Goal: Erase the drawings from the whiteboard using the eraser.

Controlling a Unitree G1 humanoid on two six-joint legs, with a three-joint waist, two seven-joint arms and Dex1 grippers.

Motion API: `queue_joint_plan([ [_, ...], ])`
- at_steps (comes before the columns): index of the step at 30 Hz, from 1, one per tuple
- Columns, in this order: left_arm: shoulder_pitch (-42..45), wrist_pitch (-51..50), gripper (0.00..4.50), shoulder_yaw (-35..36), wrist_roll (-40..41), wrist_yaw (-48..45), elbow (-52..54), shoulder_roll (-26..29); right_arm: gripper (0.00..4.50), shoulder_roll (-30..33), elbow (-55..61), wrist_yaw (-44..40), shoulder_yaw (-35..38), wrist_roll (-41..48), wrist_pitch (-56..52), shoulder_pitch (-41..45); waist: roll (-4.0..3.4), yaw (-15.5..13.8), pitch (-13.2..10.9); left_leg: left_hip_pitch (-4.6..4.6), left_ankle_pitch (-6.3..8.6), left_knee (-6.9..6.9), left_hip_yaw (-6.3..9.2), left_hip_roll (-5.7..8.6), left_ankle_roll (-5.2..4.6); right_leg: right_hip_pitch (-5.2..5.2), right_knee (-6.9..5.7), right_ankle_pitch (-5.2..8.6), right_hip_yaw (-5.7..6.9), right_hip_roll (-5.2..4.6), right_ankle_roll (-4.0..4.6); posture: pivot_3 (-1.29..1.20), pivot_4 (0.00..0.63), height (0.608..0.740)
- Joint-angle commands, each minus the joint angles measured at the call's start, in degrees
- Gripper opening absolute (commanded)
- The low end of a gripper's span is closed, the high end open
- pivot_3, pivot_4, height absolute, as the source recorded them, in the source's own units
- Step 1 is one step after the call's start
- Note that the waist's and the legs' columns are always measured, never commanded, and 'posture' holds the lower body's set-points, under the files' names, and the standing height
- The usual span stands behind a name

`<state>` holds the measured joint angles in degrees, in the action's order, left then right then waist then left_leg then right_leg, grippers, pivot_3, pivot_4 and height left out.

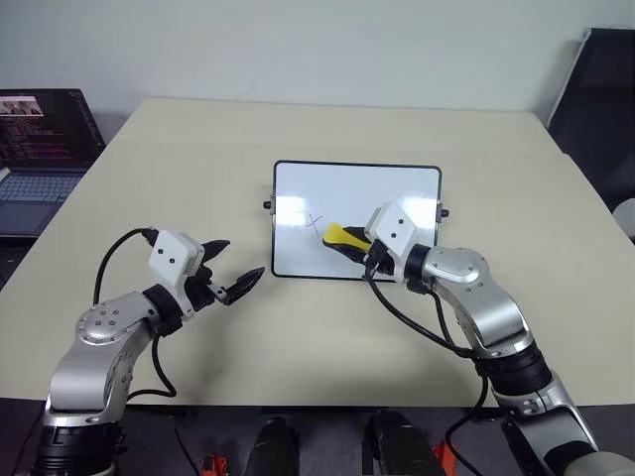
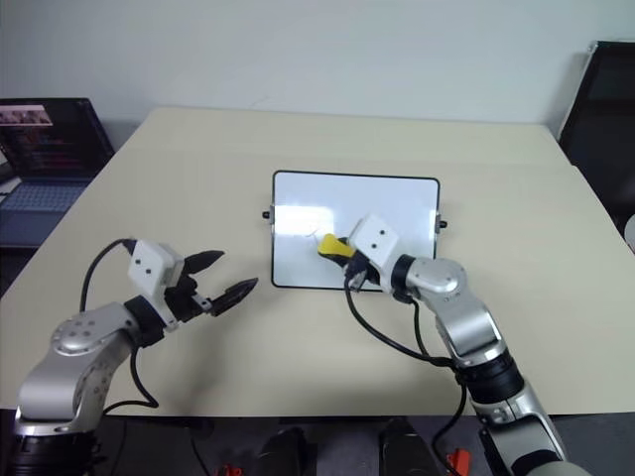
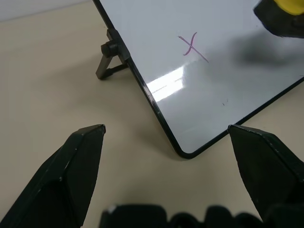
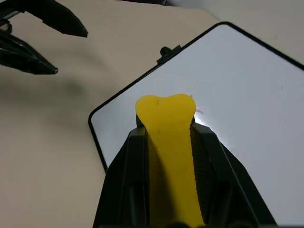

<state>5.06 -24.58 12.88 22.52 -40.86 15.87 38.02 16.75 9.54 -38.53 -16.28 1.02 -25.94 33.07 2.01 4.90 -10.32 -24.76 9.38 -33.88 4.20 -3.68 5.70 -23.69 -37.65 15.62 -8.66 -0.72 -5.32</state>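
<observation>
Table (image 1: 298,109); right gripper (image 1: 359,248) clamping eraser (image 1: 343,237)

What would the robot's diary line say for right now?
right gripper: shut on eraser, over whiteboard | left gripper: open, empty, beside board | drawings: one purple cross left

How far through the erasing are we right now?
Partly done, it seems. The right gripper is shut on the yellow eraser, held over the whiteboard. One purplish cross still shows beside the eraser; the board's other visible areas look clean. That cross is left to wipe. The left gripper is open over the table, holding nothing.
</observation>
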Motion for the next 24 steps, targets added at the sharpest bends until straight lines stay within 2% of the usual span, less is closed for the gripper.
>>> queue_joint_plan([
  [1,0.91,1.21,4.5,0.42,-0.3,-0.71,0.76,1.14,0.86,-0.78,-2.07,1.14,-1.59,-2.29,4.91,3.3,0.0,0.01,0.0,0.0,0.0,0.0,0.0,0.0,0.0,0.0,0.0,0.0,0.0,0.0,0.0,0.0,0.15,0.74],
  [10,5.72,1.1,4.5,-2.76,-1.07,-3.38,-1.65,1.94,0.86,-5.85,-21.23,7.57,-7.29,-12.33,13.96,15.07,0.0,0.1,0.0,-0.01,-0.01,-0.01,0.0,0.0,0.0,-0.06,-0.09,-0.05,0.0,0.01,-0.04,0.0,0.15,0.74],
  [16,5.89,1.03,4.5,-3.85,-1.24,-3.6,-1.29,1.42,0.86,-7.74,-31.19,7.4,-9.2,-15.95,14.84,19.88,-0.02,0.11,-0.01,-0.02,0.0,0.12,0.01,-0.02,0.0,-0.1,-0.13,-0.12,0.06,0.01,-0.17,0.0,0.15,0.74],
  [21,5.39,1.13,4.5,-4.09,-1.22,-3.43,-0.89,1.18,0.86,-4.62,-29.19,-0.44,-12.71,-17.83,12.44,17.94,-0.02,0.08,-0.01,0.01,-0.01,0.08,0.02,-0.02,0.0,-0.07,-0.19,-0.09,0.07,0.02,-0.15,0.0,0.15,0.74],
  [24,5.37,1.25,4.5,-4.31,-1.24,-3.38,-0.97,1.01,0.86,-3.67,-28.11,-0.52,-12.37,-18.83,12.48,17.59,-0.02,0.07,-0.01,0.01,-0.01,0.02,0.03,-0.02,0.0,-0.06,-0.24,-0.04,0.07,0.02,-0.07,0.0,0.15,0.74],
])
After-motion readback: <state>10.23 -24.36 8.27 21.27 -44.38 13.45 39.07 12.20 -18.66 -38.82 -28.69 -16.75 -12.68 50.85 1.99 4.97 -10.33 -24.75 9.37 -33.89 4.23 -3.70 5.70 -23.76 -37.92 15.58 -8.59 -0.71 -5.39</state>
